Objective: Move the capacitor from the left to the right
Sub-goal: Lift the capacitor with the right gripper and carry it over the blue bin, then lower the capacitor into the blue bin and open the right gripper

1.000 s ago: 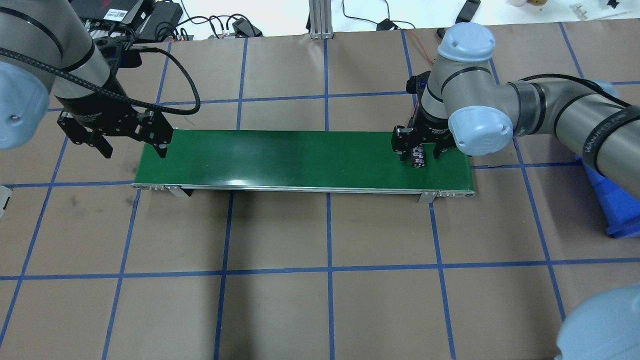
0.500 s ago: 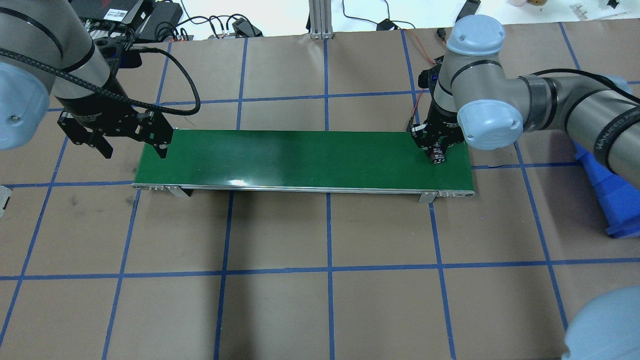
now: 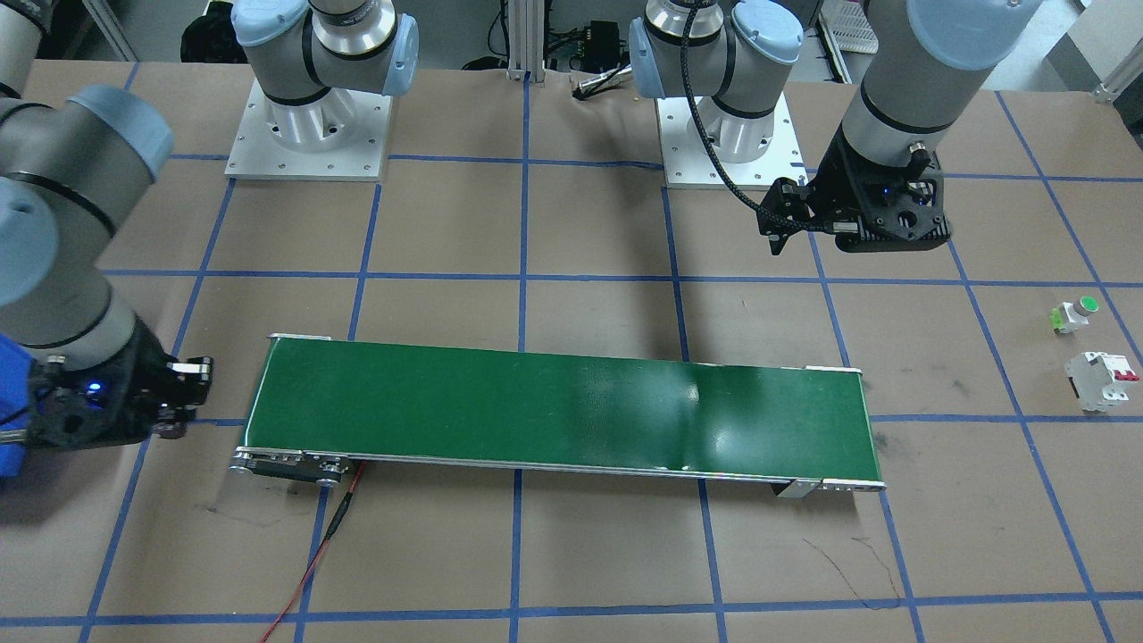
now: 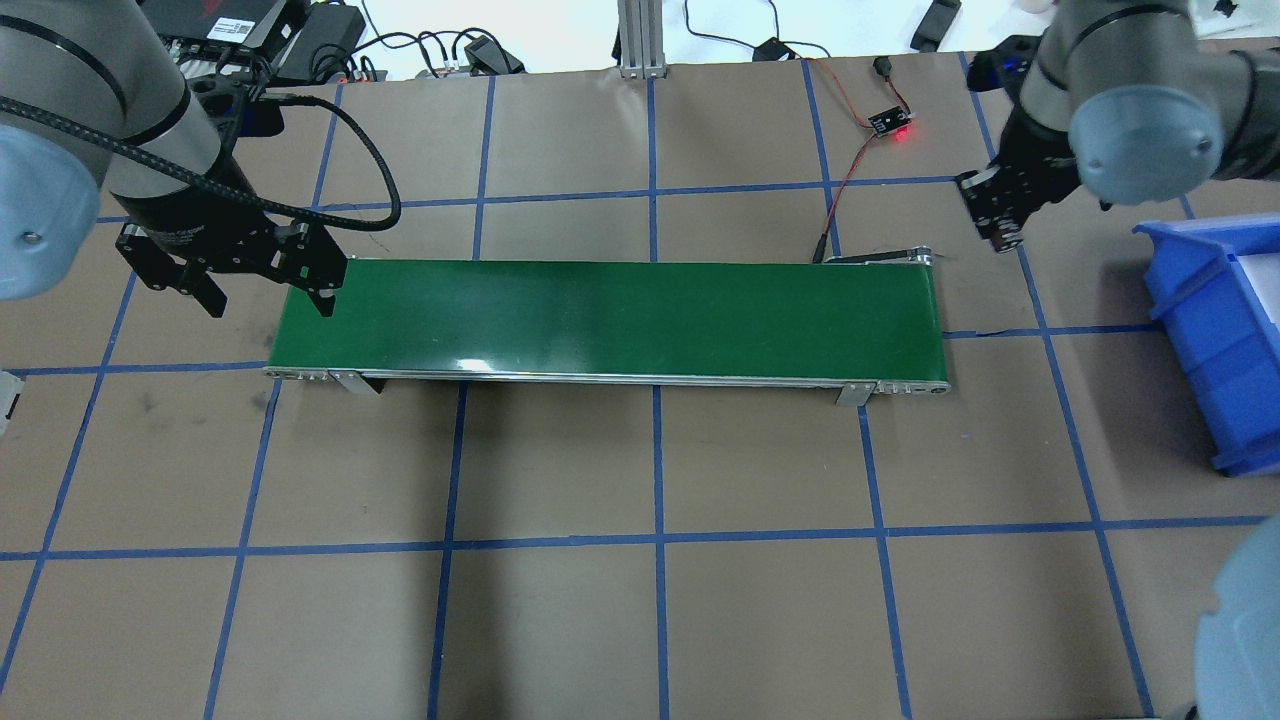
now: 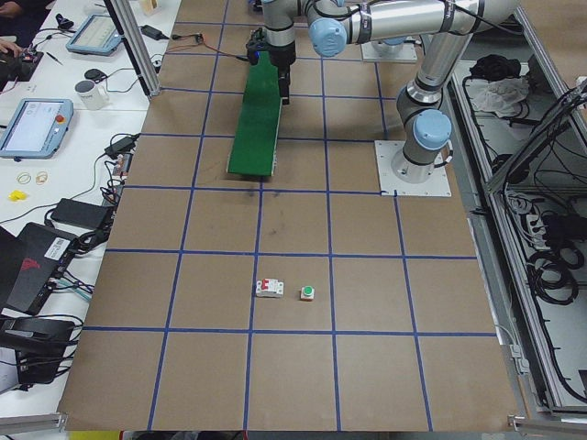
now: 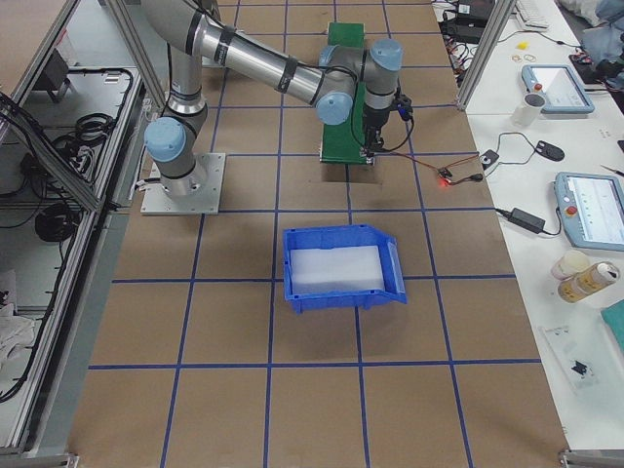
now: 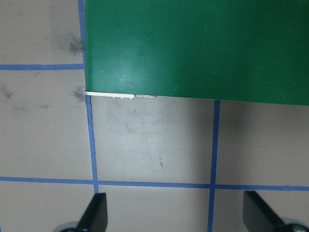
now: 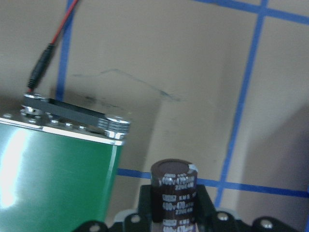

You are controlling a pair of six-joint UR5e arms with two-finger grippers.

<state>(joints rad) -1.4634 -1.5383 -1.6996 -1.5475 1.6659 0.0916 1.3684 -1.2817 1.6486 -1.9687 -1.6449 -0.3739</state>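
The capacitor (image 8: 175, 193), a dark brown cylinder with pale print, lies level between the fingers of my right gripper (image 4: 1000, 228). That gripper is shut on it and holds it above the brown table, just beyond the far right corner of the green conveyor belt (image 4: 600, 315). The belt's roller end (image 8: 72, 116) shows at the left of the right wrist view. My left gripper (image 4: 268, 290) hangs open and empty over the belt's left end. Its two fingers (image 7: 96, 212) are spread wide in the left wrist view.
A blue bin (image 4: 1200, 290) stands to the right of the belt, also in the exterior right view (image 6: 341, 268). A sensor with a red light (image 4: 890, 125) and its wire lie behind the belt's right end. A white breaker (image 3: 1103, 379) and a green push button (image 3: 1085, 306) sit on the robot's far left.
My right gripper closed on the capacitor on the belt's right end, then carried it off the belt to the far right. The left arm has not moved.
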